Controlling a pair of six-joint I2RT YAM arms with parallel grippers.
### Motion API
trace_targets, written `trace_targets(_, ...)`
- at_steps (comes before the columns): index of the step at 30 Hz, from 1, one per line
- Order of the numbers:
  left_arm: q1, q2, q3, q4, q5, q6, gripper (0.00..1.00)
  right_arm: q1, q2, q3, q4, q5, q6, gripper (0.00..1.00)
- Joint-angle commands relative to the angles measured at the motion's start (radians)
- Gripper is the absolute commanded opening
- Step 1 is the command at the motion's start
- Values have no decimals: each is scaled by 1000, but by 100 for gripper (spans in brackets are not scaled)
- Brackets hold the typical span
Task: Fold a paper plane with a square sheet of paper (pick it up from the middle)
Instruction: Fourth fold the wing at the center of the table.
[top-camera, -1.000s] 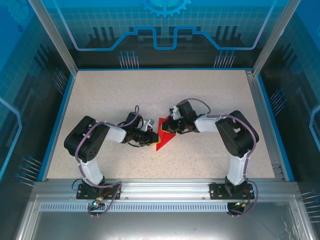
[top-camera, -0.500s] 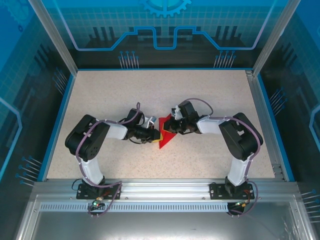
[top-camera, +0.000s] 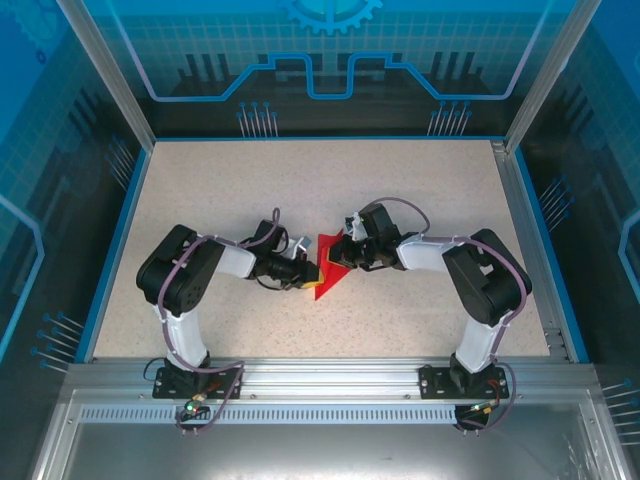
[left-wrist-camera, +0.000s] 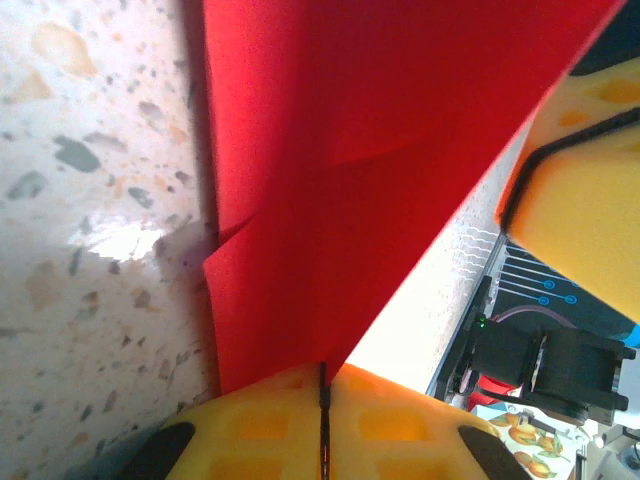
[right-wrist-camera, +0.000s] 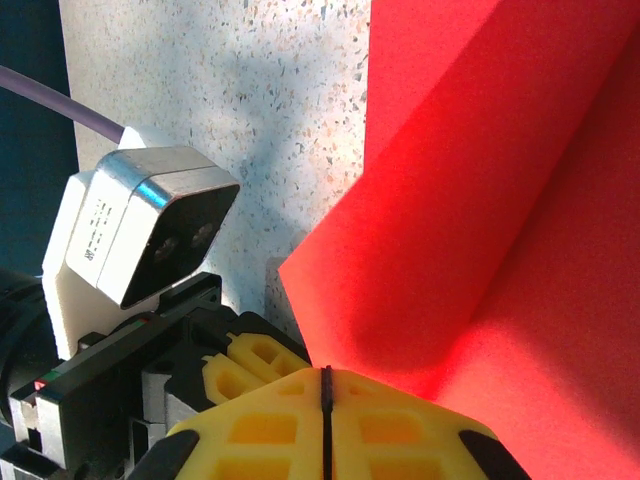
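The square sheet of paper (top-camera: 328, 279) is bright red and partly folded, with creases and overlapping layers, held up off the speckled table (top-camera: 420, 190) at its middle. My left gripper (top-camera: 313, 271) is shut on its left edge. In the left wrist view the yellow pads meet on the paper (left-wrist-camera: 330, 180) at the left gripper (left-wrist-camera: 322, 372). My right gripper (top-camera: 341, 256) is shut on the paper's right side. In the right wrist view the paper (right-wrist-camera: 480, 200) runs into the closed yellow jaws of the right gripper (right-wrist-camera: 325, 372). The two grippers face each other closely.
A blue rim (top-camera: 120, 240) and metal frame posts (top-camera: 110, 75) border the table. The left arm's wrist camera (right-wrist-camera: 140, 230) sits close to the right gripper. The right gripper's yellow finger (left-wrist-camera: 585, 190) shows near the paper's edge.
Both arms have shifted a little, their elbows moving rightward, and the paper between them has moved slightly up the table. Both grips on the paper have held.
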Motion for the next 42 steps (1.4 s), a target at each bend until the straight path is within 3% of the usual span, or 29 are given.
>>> trace_targets(1, 21, 13, 5, 14, 42, -2, 10, 20, 16, 20, 12, -30, -7, 8)
trace_targets(9, 26, 17, 10, 16, 54, -7, 10, 35, 75, 52, 77, -73, 28, 8)
trace_targets(14, 26, 14, 7, 18, 51, -8, 11, 28, 98, 60, 67, -38, 34, 8)
trace_targets(21, 26, -19, -5, -24, 27, 12, 25, 16, 114, 56, 69, -26, 33, 8)
trace_targets(26, 20, -41, -14, -44, 1, 21, 30, 15, 117, 58, 74, -35, 33, 8)
trace_targets(32, -2, -99, -17, -89, -65, 36, 33, 14, 117, 58, 68, -32, 31, 8)
trace_targets(42, -85, -164, 17, -239, -267, 115, 37, 9, 119, 62, 68, -39, 30, 8)
